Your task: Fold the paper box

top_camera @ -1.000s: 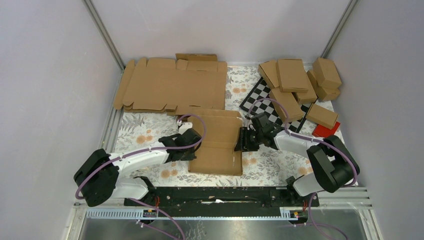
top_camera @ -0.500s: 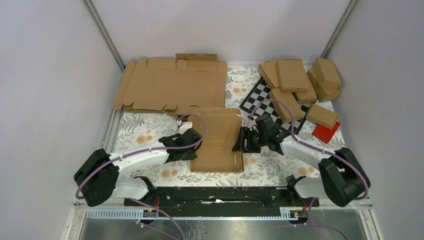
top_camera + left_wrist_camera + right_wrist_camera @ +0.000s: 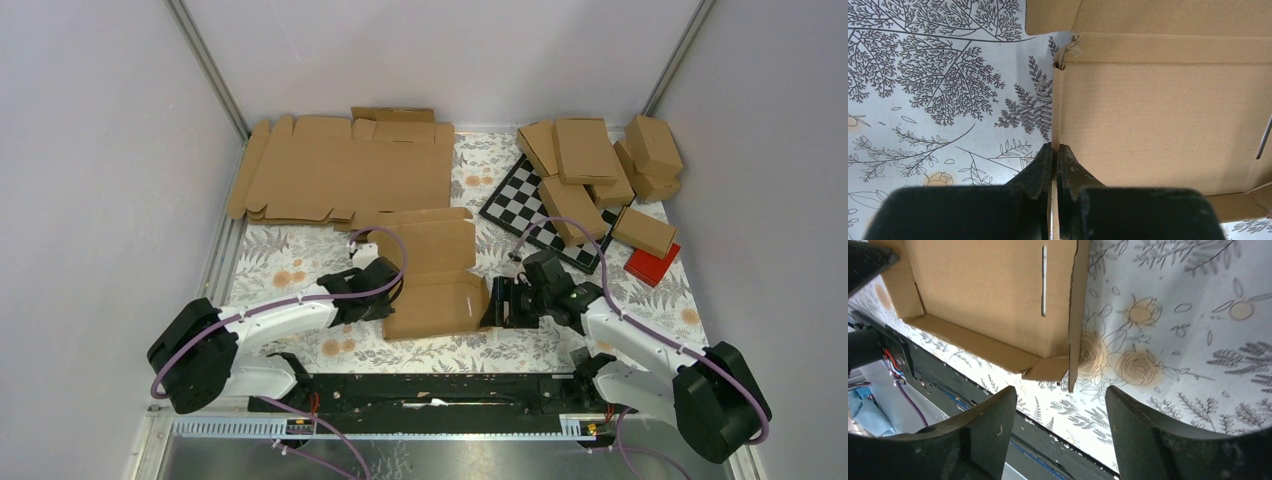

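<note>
- The paper box [image 3: 432, 280] lies on the flowered table [image 3: 270, 262], just left of the chequered board [image 3: 515, 195] and a little nearer the arms than it.
- It looks about half folded. The base is flat on the table, a low wall stands along its near edge and another along the side facing the board, and they meet at a rough corner.
- The broad panel on the far side is tipped up but not closed over, so the box is an open tray.
- The left claw [image 3: 1054, 147] is on the side of the box away from the board, pinched tight on the thin upright cardboard edge there.
- The right claw [image 3: 1060, 392] sits between the box and the board with its jaws spread wide, holding nothing. The near corner of the box lies just ahead of them.
- By my reckoning, what is left is to firm up the walls, tuck the corner tabs and bring the lid down.
- A pile of folded cartons [image 3: 585, 150] rests on and beyond the board.
</note>
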Controlling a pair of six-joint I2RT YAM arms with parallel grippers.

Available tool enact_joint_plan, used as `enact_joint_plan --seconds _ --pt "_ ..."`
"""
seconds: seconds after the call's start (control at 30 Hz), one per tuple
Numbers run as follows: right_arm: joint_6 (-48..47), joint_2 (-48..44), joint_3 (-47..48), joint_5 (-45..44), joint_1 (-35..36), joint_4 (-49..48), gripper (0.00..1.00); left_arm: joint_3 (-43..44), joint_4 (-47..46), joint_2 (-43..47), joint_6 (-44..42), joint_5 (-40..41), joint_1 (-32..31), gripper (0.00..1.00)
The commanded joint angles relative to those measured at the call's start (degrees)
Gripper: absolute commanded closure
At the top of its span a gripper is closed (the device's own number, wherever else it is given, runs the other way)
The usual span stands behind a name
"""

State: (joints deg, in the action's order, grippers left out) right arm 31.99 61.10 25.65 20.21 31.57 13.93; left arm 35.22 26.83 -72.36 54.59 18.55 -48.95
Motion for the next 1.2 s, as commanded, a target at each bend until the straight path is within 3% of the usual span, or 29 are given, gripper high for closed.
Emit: enact_joint_plan --seconds 0.0,0.33,0.93,1.17 --pt "0.37 -1.58 -0.07 -2.36 3.09 3.31 0.31 0.36 -1.44 0.72 1.49 2.44 -0.04 1.00" --pt "0.99 2.16 1.76 -8.65 6.36 5.04 0.55 0.71 -1.43 0.71 0.38 2.17 -0.09 1.00" --pt "-2.12 16.07 9.33 -7.22 7.97 -3.31 0.47 1.02 -2.99 0.46 -2.30 0.07 -0.08 1.00" --pt "-2.57 14.61 8.54 -4.95 7.99 -6.84 0.48 1.02 -3.19 0.61 -2.91 -0.29 -0.08 1.00"
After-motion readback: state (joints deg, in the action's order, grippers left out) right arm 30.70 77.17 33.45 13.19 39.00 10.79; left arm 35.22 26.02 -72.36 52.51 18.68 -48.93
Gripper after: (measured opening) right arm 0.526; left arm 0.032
